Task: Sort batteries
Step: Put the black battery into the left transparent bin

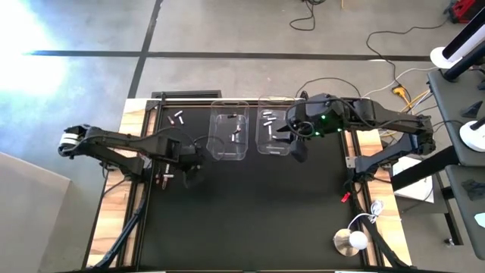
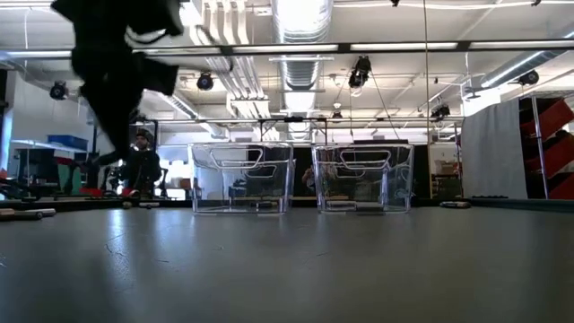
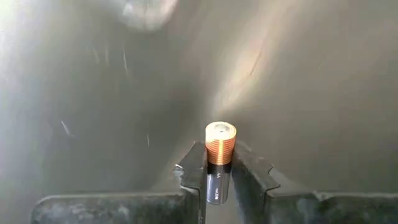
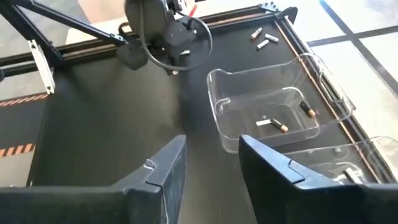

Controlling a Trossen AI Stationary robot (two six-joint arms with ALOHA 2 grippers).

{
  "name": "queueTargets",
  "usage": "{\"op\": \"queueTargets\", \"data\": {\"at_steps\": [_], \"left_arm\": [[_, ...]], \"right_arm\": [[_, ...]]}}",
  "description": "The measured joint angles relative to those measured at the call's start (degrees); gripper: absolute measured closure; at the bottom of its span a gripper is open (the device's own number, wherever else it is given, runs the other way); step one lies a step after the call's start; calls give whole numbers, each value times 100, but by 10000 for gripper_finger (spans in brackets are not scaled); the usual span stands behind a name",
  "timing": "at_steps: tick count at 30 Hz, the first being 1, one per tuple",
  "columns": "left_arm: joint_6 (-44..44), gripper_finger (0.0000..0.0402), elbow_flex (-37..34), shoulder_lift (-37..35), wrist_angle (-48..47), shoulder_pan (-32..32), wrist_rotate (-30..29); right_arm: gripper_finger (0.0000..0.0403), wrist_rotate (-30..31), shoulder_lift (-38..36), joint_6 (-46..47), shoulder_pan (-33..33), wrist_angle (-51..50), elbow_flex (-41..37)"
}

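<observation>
My left gripper (image 3: pixel 220 163) is shut on a dark battery with a copper end (image 3: pixel 220 140), above the black mat left of the bins (image 1: pixel 189 171); the low view shows it raised (image 2: pixel 117 126). My right gripper (image 4: pixel 211 158) is open and empty, hovering at the right edge of the right clear bin (image 1: pixel 295 144). The left bin (image 1: pixel 229 136) holds dark batteries (image 4: pixel 273 126) lying on its floor. Silvery batteries (image 1: pixel 267 117) lie in the right bin (image 1: pixel 271 130). Loose batteries lie on the mat at the far left (image 1: pixel 179 117) and near the left edge (image 1: pixel 163 180). My left gripper pinches the battery between its two fingers by the dark body (image 3: pixel 219 182). The battery lies along the fingers, and its copper end (image 3: pixel 221 135) sticks out past the fingertips toward the mat. It is lifted clear of the mat.
A white round object (image 1: pixel 351 240) and a small red item (image 1: pixel 345 197) sit at the table's near right. Cables run behind the far edge. A person (image 2: pixel 139 166) shows in the room beyond. Open black mat (image 1: pixel 250 220) lies in front of the bins.
</observation>
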Motion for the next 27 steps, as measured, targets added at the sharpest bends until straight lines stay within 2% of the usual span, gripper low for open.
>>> {"op": "queueTargets", "data": {"at_steps": [7, 11, 19, 27], "left_arm": [[780, 368, 1486, -35, -16, 422, -622], [1378, 368, 2240, 103, 588, 1143, -390], [2197, 368, 3453, 1301, 282, 2402, -302], [2711, 368, 3874, 2795, -113, 2669, -143]], "right_arm": [[269, 88, -86, 567, 11, -144, 233], [259, 536, -113, 484, 37, -401, 395], [240, 605, -143, 778, 123, -993, 444], [244, 563, -348, 1255, 265, -1602, 444]]}}
